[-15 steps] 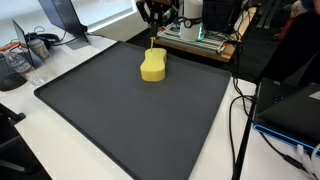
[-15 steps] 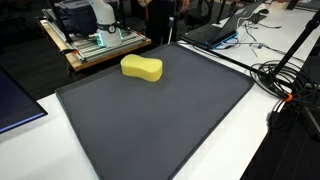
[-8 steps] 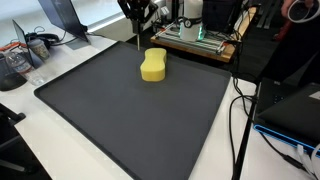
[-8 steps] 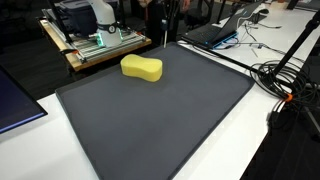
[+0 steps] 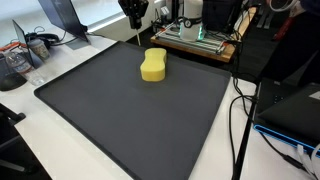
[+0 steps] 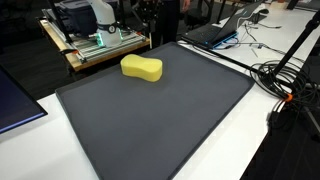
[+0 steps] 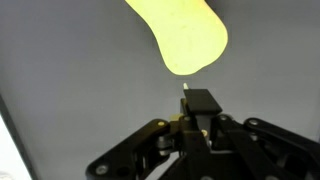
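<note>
Insp. note: gripper (image 5: 134, 14) hangs high over the far edge of the dark mat (image 5: 120, 125), well clear of the surface. In the wrist view the gripper (image 7: 198, 100) shows its jaws closed together, apparently pinching a thin rod (image 5: 137, 36) that points down toward the mat. The rod tip is approx. level with the far edge, and contact w/ the mat cannot be confirmed. The yellow sponge (image 5: 153, 65) lies flat on the far part of the mat, apart from the rod, to its right and somewhat nearer in that exterior view. Wrist view puts the sponge (image 7: 180, 35) straight ahead of the jaws. Its long axis runs up-left to down-right, w/ one rounded end toward the fingertips and a clear gap of bare mat between. In an exterior view the sponge (image 6: 141, 68) sits waisted, bone-shaped, untouched. A wooden-framed machine (image 5: 195, 38) stands just beyond the mat's far edge.
</note>
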You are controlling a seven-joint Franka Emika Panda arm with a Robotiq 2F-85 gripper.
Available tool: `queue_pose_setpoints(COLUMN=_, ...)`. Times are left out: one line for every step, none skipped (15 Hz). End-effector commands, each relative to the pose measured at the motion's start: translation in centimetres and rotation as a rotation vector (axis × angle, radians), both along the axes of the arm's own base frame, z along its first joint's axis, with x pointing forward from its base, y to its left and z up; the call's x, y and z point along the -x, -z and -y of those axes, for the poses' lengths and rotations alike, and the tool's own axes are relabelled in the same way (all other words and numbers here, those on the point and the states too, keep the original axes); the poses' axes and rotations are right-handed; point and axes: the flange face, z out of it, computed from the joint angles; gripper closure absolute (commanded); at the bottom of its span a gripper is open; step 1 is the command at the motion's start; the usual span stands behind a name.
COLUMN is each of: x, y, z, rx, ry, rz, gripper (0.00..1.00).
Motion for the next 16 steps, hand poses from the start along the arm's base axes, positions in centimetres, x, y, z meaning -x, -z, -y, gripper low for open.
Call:
queue_pose_setpoints(x=4.4, y=0.3, z=1.3, rx=-0.025, ry=0.062, rz=0.052, gripper=0.97)
queue_pose_setpoints(x=5.3, y=0.6, z=1.5, rx=-0.025, ry=0.069, rz=0.062, gripper=0.97)
queue_pose_setpoints(x=6.3, y=1.2, z=1.5, rx=-0.029, ry=0.069, rz=0.068, gripper=0.97)
queue_pose_setpoints(x=7.3, y=1.8, z=1.3, rx=-0.02, ry=0.067, rz=0.07, gripper=0.97)
queue_pose_setpoints(x=8.2, y=2.4, z=1.2, rx=-0.02, ry=0.067, rz=0.073, gripper=0.97)
queue_pose_setpoints(x=9.2, y=3.1, z=1.1, rx=-0.007, ry=0.071, rz=0.074, gripper=0.97)
queue_pose_setpoints(x=10.0, y=3.9, z=1.0, rx=-0.012, ry=0.077, rz=0.074, gripper=0.97)
queue_pose_setpoints(x=10.8, y=4.6, z=1.2, rx=-0.012, ry=0.09, rz=0.077, gripper=0.97)
queue_pose_setpoints(x=11.6, y=5.4, z=1.4, rx=-0.014, ry=0.104, rz=0.073, gripper=0.97)
queue_pose_setpoints(x=12.3, y=6.2, z=1.8, rx=-0.008, ry=0.122, rz=0.07, gripper=0.97)
queue_pose_setpoints(x=10.1, y=5.5, z=2.6, rx=-0.009, ry=0.14, rz=0.066, gripper=0.97)
queue_pose_setpoints(x=10.5, y=6.0, z=3.2, rx=0.004, ry=0.156, rz=0.074, gripper=0.97)
queue_pose_setpoints(x=10.6, y=6.2, z=3.8, rx=0.016, ry=0.18, rz=0.076, gripper=0.97)
queue_pose_setpoints(x=10.5, y=6.4, z=4.4, rx=0.024, ry=0.196, rz=0.078, gripper=0.97)
queue_pose_setpoints(x=10.6, y=7.0, z=5.0, rx=0.035, ry=0.219, rz=0.068, gripper=0.97)
queue_pose_setpoints(x=10.7, y=7.4, z=5.6, rx=0.045, ry=0.239, rz=0.056, gripper=0.97)
